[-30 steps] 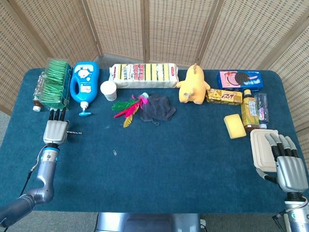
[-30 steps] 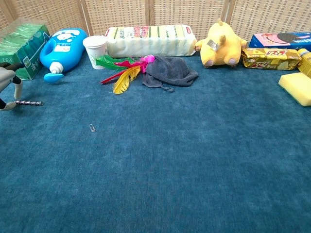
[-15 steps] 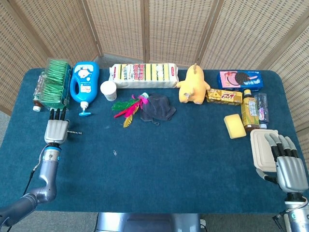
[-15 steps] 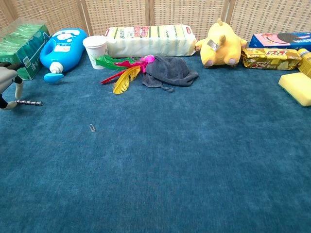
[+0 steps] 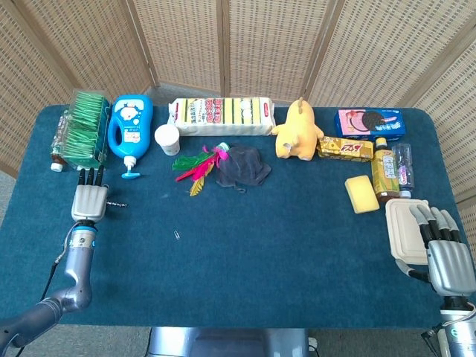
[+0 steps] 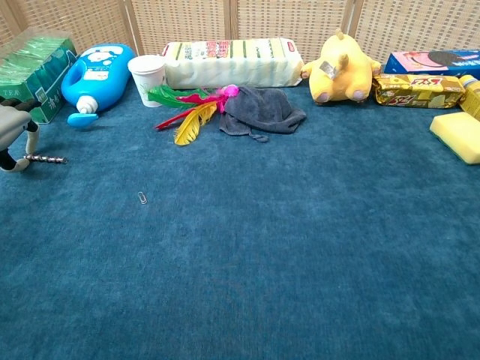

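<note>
My left hand (image 5: pixel 89 198) lies low over the blue table near its left edge, with the fingers stretched toward a green tea box (image 5: pixel 82 126). A thin metal drill bit (image 5: pixel 115 203) lies on the cloth and sticks out to the right of that hand. In the chest view the thumb of the left hand (image 6: pixel 15 135) curls down to the near end of the drill bit (image 6: pixel 46 158). My right hand (image 5: pixel 446 256) is at the front right corner, holding nothing. Its spread fingers hover over a white clamshell box (image 5: pixel 404 227).
Along the back stand a blue bottle (image 5: pixel 130 126), a paper cup (image 5: pixel 167 138), a sponge pack (image 5: pixel 221 116), a yellow plush (image 5: pixel 297 130) and a cookie box (image 5: pixel 368 123). Feathers (image 5: pixel 197 165), a grey cloth (image 5: pixel 244 165), a yellow sponge (image 5: pixel 361 193) and a paper clip (image 5: pixel 177 235) lie nearer.
My left hand has barely moved and is still by the drill bit. The right hand and the objects have stayed put.
</note>
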`<state>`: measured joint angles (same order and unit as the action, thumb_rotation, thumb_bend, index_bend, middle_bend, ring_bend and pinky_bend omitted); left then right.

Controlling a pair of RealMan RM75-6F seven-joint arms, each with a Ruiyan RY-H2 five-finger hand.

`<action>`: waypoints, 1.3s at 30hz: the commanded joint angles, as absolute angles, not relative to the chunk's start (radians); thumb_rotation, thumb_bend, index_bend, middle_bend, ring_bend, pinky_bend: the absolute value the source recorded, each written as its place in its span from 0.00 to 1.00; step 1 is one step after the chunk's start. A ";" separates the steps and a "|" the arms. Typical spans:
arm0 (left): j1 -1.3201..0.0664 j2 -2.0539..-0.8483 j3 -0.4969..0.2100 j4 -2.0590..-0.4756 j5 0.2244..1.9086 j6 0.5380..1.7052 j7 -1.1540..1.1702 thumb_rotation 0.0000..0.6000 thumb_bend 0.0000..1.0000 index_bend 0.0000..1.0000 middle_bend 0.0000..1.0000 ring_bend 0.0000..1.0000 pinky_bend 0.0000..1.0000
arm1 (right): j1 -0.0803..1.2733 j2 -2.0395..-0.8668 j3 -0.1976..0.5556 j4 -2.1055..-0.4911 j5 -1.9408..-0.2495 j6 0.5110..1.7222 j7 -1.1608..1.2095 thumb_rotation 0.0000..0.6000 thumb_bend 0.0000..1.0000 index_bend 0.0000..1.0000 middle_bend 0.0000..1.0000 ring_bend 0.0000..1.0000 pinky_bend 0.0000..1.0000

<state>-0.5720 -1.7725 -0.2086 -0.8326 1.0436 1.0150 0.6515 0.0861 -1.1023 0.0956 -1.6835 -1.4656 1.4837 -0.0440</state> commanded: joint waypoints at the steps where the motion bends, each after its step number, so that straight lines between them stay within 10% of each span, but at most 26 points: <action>1: -0.573 -1.775 -0.210 -0.830 1.040 1.014 0.654 1.00 0.63 0.49 0.00 0.00 0.03 | 0.086 -1.102 0.095 -1.684 -1.466 1.484 -0.043 1.00 0.00 0.00 0.00 0.00 0.00; 39: -0.559 -1.715 -0.191 -0.947 1.053 1.081 0.746 1.00 0.73 0.53 0.00 0.00 0.03 | 0.082 -1.095 0.091 -1.689 -1.484 1.494 -0.018 1.00 0.00 0.00 0.00 0.00 0.00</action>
